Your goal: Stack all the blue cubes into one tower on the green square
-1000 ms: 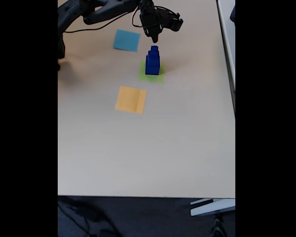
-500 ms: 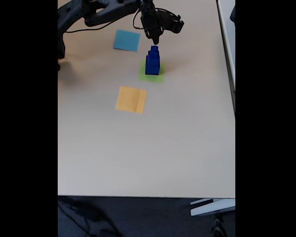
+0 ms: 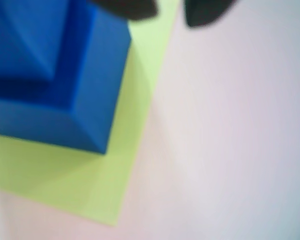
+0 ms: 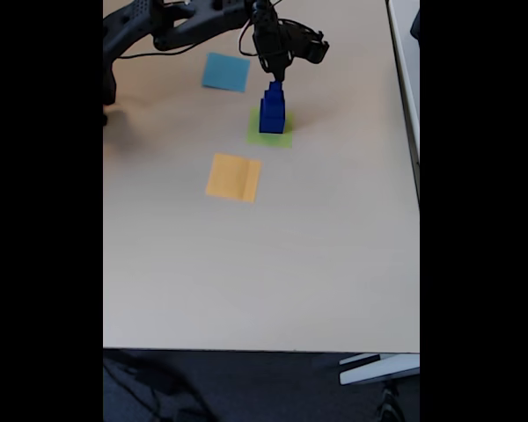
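On the thin lime-green paper square (image 4: 270,132) we see the solid dark-blue cubes (image 4: 272,109) stacked as one stepped tower, widest at the bottom. Over the last second the black two-finger gripper (image 4: 276,74) has moved slightly toward six o'clock and now sits just over the top cube; whether it touches, the fixed view is too small to say. In the wrist view the two dark fingertips (image 3: 130,7) stand apart with bare surface between them, so we judge it parted and empty, and the stacking looks done. There the bottom cube (image 3: 97,95) sits inside the green square's (image 3: 135,120) border. Around the tower the pale tabletop (image 4: 317,246) is bare from three to six o'clock; the light-blue paper square (image 4: 225,71) lies near at ten, the orange-yellow one (image 4: 233,177) at seven.
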